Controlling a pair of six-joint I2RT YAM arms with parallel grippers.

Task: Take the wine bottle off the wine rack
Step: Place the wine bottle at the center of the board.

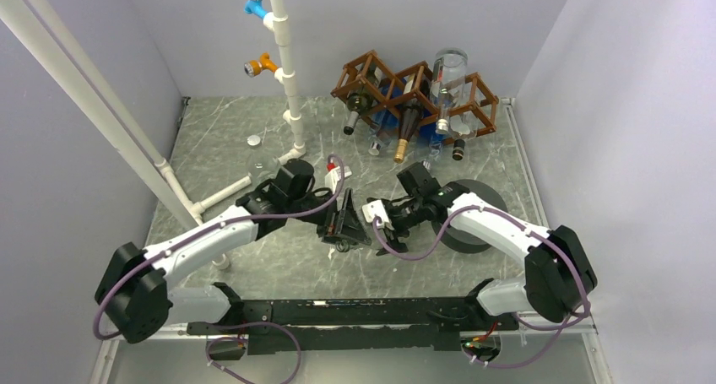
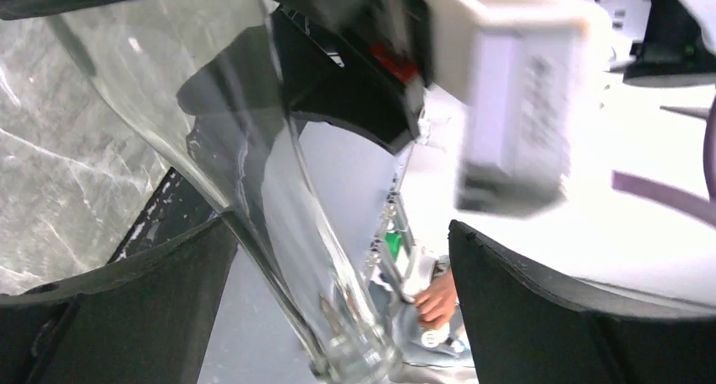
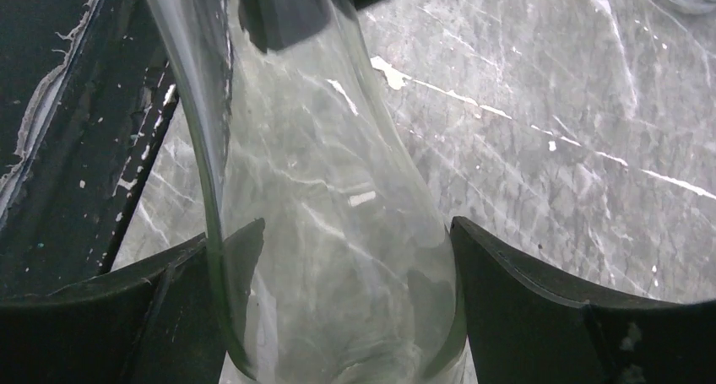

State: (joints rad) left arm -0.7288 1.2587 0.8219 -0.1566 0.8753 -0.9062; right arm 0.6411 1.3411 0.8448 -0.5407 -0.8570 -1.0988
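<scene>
A clear glass wine bottle [image 3: 338, 190] fills the right wrist view. My right gripper [image 3: 355, 232] is shut on its wide body, and both fingers [image 3: 540, 308] touch the glass. In the left wrist view the bottle's neck [image 2: 338, 308] runs between the fingers of my left gripper [image 2: 342, 232]. That gripper is open, with a wide gap to its right finger [image 2: 549, 316]. The two grippers, left [image 1: 344, 228] and right [image 1: 377, 215], meet mid-table in the top view. The brown wooden wine rack [image 1: 365, 66] stands at the back and holds several other bottles.
A white pipe stand [image 1: 287, 63] with blue and orange fittings rises at the back left. A black round disc [image 1: 473, 224] lies under the right arm. A white cap [image 1: 253, 140] lies near the left arm.
</scene>
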